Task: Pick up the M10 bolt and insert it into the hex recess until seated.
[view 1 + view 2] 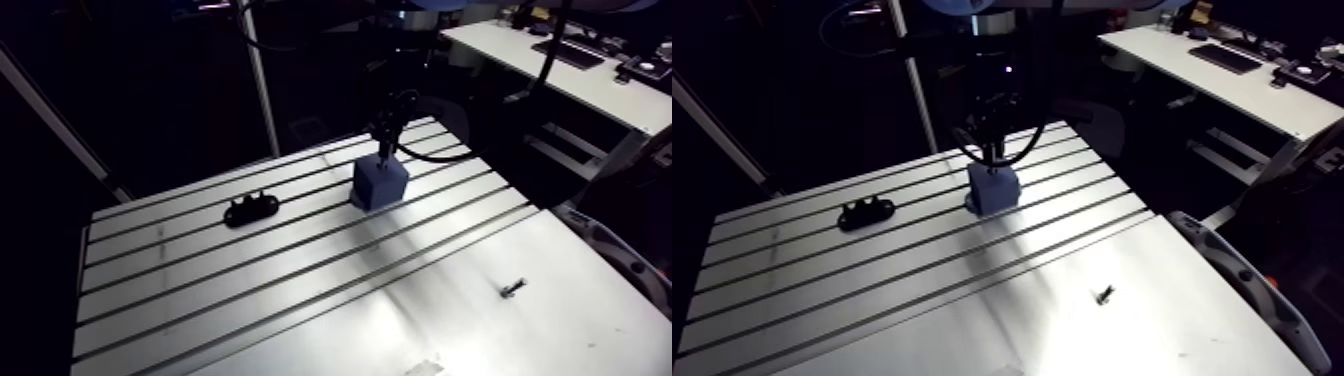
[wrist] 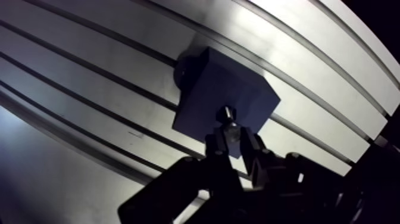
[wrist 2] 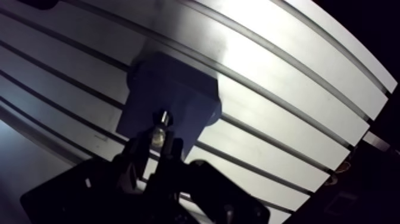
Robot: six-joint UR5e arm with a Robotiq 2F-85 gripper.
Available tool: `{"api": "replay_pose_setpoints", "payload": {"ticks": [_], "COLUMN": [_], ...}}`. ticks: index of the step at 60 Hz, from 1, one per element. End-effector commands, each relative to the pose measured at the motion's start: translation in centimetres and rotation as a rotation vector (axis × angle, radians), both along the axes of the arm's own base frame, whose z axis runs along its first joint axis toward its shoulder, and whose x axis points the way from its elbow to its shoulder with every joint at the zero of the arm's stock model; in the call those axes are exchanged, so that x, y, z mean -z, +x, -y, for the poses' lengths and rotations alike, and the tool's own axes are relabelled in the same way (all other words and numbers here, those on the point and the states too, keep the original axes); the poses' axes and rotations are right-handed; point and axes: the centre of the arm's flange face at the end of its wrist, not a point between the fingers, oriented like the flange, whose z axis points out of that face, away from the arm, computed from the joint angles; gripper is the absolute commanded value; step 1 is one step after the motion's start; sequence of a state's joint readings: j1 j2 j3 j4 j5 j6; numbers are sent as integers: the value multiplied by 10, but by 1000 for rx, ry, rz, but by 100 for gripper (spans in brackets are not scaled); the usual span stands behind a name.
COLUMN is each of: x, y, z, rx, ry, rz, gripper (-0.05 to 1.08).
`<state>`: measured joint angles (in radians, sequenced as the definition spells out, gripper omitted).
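Place: robotics lab or workshop.
Bench: slotted metal table [image 1: 300,290] filling the lower frame, blue block [image 1: 378,185] on it.
Machine: robot arm [image 1: 392,118] at upper centre.

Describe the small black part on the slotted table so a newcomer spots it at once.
On the slotted aluminium table, the gripper, shut on a small metal bolt, hangs over a blue cube-shaped block. Well apart from it on the slotted area lies a low black part with a bumpy top. Unlike the tiny dark fastener on the smooth plate, it is wide and low.
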<state>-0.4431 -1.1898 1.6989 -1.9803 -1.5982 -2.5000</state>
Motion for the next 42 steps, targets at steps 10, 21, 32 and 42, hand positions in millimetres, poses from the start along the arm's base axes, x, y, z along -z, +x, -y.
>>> {"api": "replay_pose_setpoints", "payload": {"ticks": [10,21,32,42], "x": [3,1,-3,-16], "y": [3,3,2,3], "z": [1,2,-1,1], "rx": [-11,-42,-39,-32], "ry": [-4,-7,-7,-2], "rz": [6,1,-7,-29], "gripper": [9,1,1,1]}}
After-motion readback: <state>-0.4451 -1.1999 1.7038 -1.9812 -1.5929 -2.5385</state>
